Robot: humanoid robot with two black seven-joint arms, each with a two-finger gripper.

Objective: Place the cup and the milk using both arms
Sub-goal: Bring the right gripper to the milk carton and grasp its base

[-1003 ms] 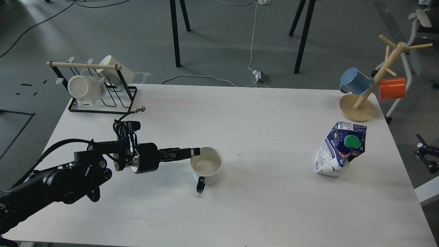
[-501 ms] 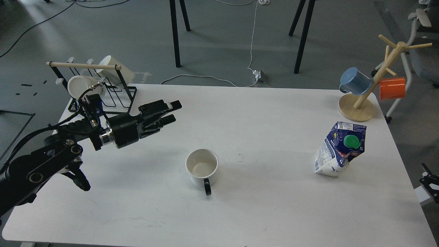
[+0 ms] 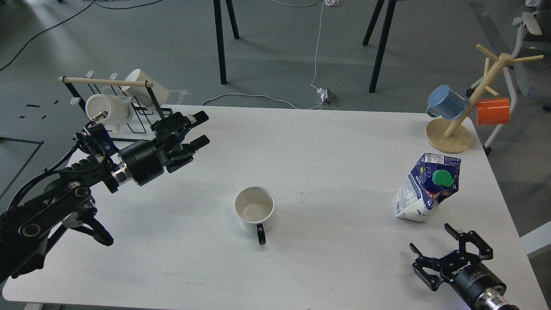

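A white cup [image 3: 254,209] with a black handle stands upright and empty at the table's middle, handle toward me. A dented blue-and-white milk carton [image 3: 426,188] with a green cap stands at the right. My left gripper [image 3: 200,128] is open and empty, raised up and to the left of the cup, near the rack. My right gripper [image 3: 447,252] is open and empty at the lower right, just in front of the carton.
A black wire rack [image 3: 122,115] holding two white mugs stands at the back left corner. A wooden mug tree [image 3: 462,110] with a blue mug and an orange mug stands at the back right. The white table [image 3: 335,142] ends close behind my right gripper.
My left gripper let go of the cup, opened and drew back up and left. The cup turned its handle slightly. My right gripper has come into view below the carton.
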